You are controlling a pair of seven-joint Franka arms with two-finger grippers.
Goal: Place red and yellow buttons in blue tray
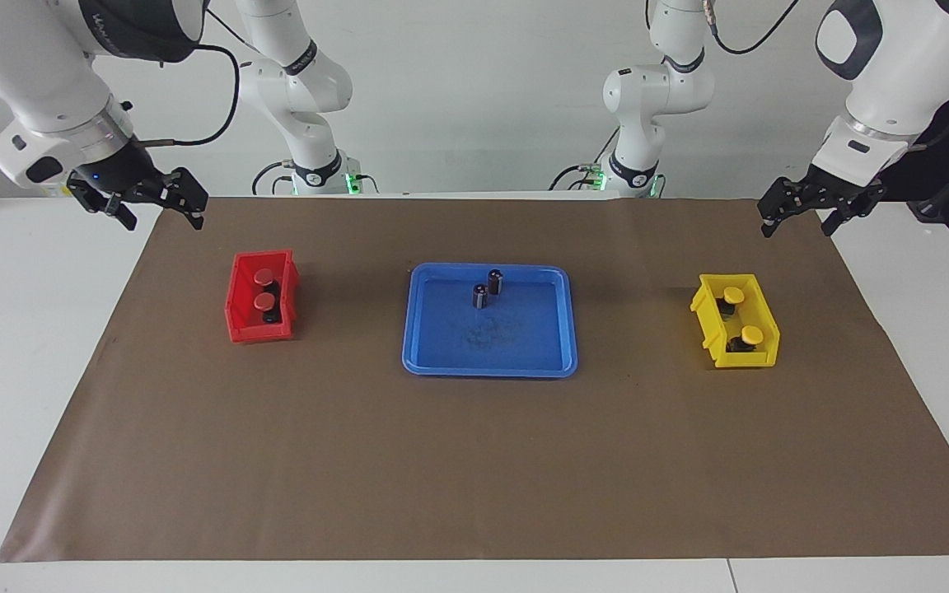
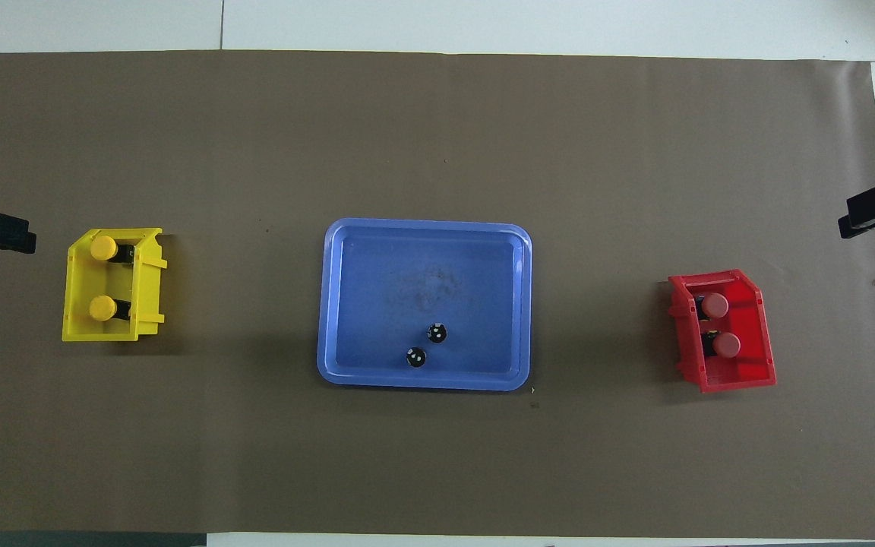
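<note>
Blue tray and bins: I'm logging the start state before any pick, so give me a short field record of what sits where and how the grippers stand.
blue tray: mid-table, holds two dark capless cylinders
red buttons: two, in red bin, toward right arm's end
yellow buttons: two, in yellow bin, toward left arm's end
right gripper: open, empty, raised over mat corner
left gripper: open, empty, raised over mat edge
buttons in tray: none
</note>
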